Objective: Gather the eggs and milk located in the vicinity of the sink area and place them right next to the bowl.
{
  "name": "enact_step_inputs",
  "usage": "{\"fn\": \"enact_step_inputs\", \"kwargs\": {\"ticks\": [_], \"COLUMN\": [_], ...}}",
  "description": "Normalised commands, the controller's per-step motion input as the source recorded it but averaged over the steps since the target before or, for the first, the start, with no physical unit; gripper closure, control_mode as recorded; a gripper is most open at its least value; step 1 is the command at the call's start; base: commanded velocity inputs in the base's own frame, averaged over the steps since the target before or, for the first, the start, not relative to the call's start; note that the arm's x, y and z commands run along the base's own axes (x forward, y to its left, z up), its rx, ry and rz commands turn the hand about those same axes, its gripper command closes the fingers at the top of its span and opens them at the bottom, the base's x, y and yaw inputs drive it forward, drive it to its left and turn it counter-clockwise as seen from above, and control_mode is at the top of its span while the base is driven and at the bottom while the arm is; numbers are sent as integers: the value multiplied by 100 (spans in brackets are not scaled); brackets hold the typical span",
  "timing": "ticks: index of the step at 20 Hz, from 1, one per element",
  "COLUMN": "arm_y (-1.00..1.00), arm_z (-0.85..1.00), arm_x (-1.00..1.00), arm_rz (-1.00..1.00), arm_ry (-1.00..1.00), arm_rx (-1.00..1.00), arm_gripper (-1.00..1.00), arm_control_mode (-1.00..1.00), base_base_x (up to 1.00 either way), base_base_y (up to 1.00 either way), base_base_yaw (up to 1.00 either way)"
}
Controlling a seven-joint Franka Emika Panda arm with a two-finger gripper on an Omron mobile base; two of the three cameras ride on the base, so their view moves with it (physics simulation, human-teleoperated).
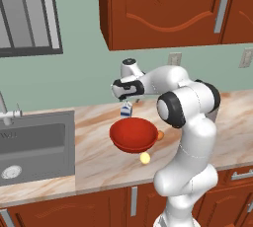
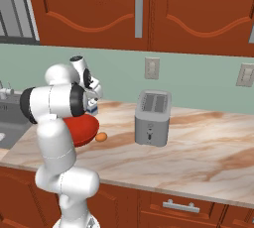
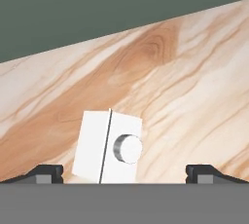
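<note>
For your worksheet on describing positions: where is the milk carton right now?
In the left base view, the milk carton stands on the counter just behind the red bowl, below the open pincer.

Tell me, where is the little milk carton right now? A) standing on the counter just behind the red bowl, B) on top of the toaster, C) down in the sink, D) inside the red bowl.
A: the left base view shows the milk carton upright on the marble counter, just behind the red bowl, with the open claw right above it.
</note>
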Motion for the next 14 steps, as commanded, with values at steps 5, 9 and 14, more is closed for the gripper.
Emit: {"fn": "enact_step_inputs", "kwargs": {"ticks": [5,9,14], "arm_y": [2,0,0], "arm_z": [-4,-10,-22], "arm_x": [1,0,4], "arm_rz": [0,0,0], "arm_ry": [6,9,7], "arm_rx": [0,0,0], "arm_gripper": [-100,-100,-100], "arm_control_mode": [-100,-100,-100], "base_base_x": [0,0,0], "base_base_y": [0,0,0], "base_base_yaw": [0,0,0]}}
